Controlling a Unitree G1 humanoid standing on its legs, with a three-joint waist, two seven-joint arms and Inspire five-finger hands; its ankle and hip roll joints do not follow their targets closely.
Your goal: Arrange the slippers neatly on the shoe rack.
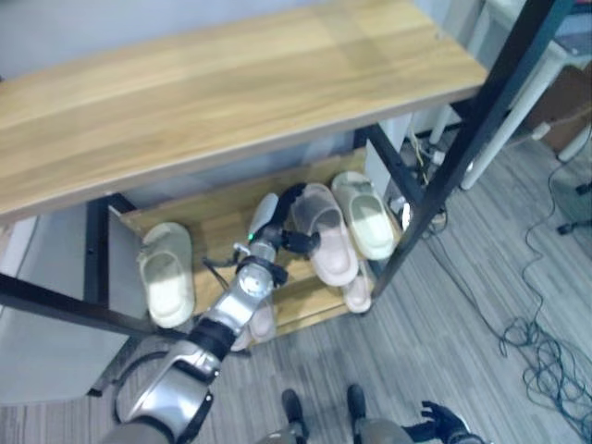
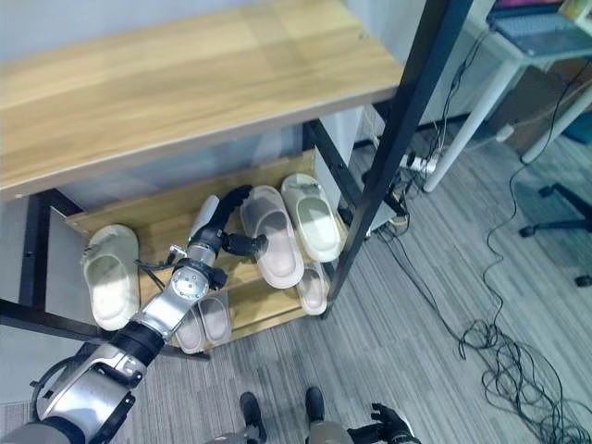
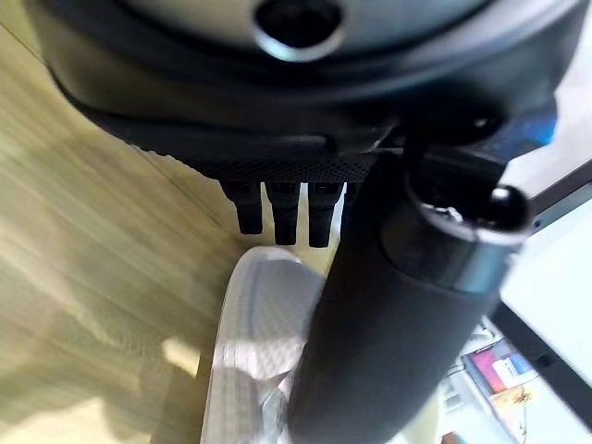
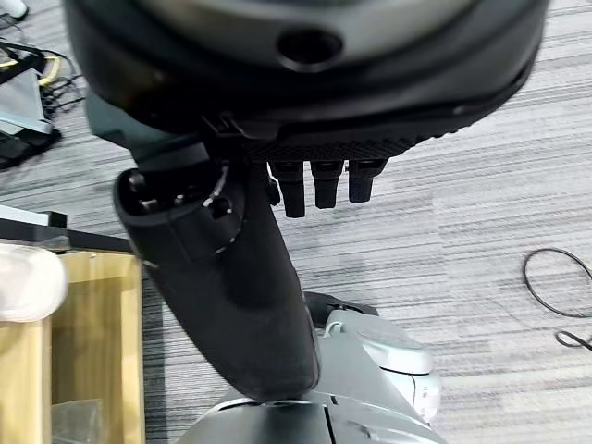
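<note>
Lower shelf (image 1: pixel 217 217): left robot hand (image 1: pixel 294 217) open at pink slipper (image 1: pixel 328 242); gap leftward.

Shoe rack (image 1: pixel 231 88): light wood shelves, black metal frame, wide top board, lower shelf below, another tier under that.

Lower shelf, 3 slippers:
- Cream slipper (image 1: pixel 167 271) near left end, sole down, lying front-to-back, apart from the others.
- Pale pink slipper (image 2: pixel 273 234) approx mid-shelf, sole down, angled a bit, one end past the shelf's front edge. Left hand (image 2: pixel 228 222) on its left side, fingers & thumb open at its edge.
- Cream/greenish slipper (image 2: pixel 313 215) just beside the pink one on the right, near the right post, roughly parallel.

Bottom tier: pinkish pair (image 2: pixel 203 323) at front edge left of centre, partly hidden by arm; one more pinkish slipper (image 2: pixel 313 288) at front right corner.
</note>
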